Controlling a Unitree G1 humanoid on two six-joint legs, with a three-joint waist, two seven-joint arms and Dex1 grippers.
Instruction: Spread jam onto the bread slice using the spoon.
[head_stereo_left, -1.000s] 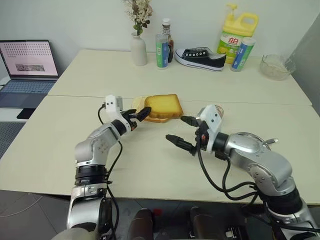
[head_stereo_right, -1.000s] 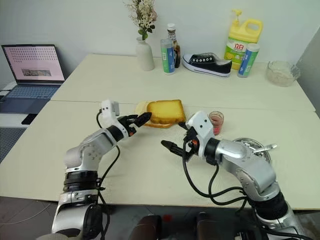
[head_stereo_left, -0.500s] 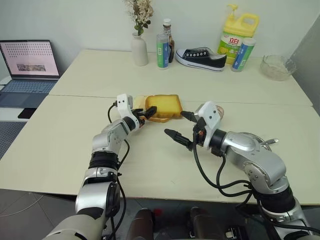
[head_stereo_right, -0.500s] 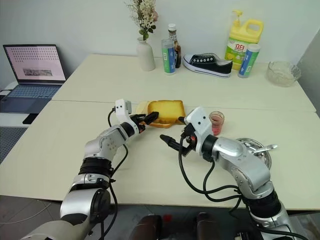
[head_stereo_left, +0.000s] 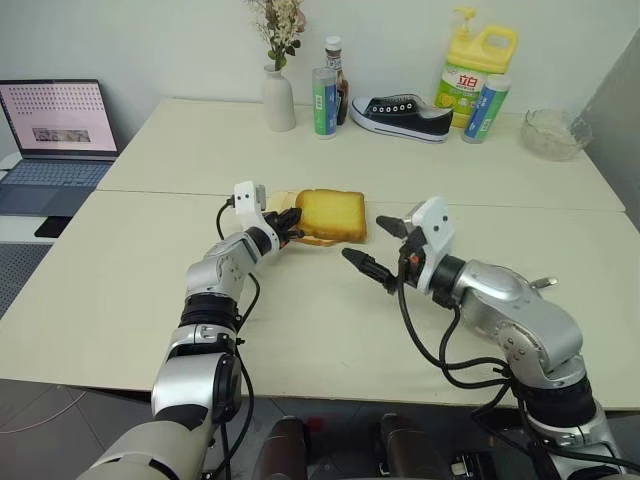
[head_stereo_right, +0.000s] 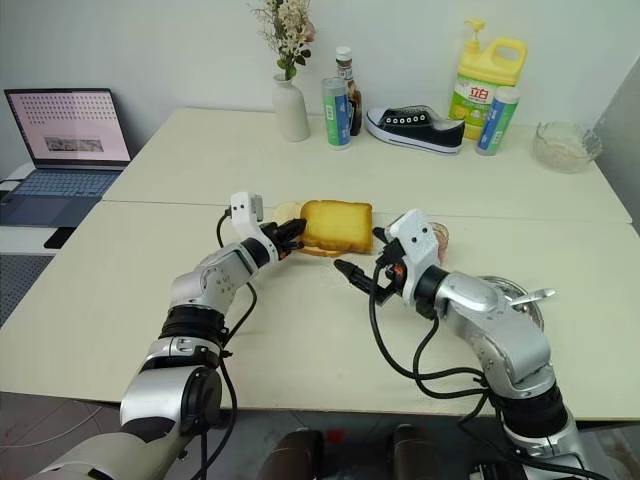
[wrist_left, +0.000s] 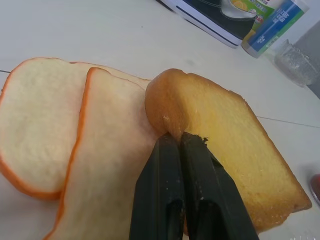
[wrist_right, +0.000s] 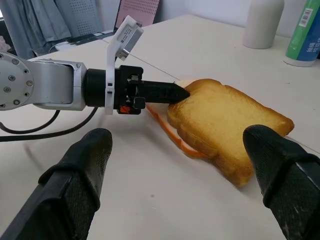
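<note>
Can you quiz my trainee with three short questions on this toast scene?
1. True or false: the left gripper is shut against the corner of the bread slice.
2. Which best describes the right gripper? A) shut on the spoon B) open, with nothing between its fingers C) shut on the jam jar
3. Fill in: beside the golden slice, on the left gripper's side, lie two ____ slices.

Key
1. True; its fingers are together at the crust.
2. B
3. paler
</note>
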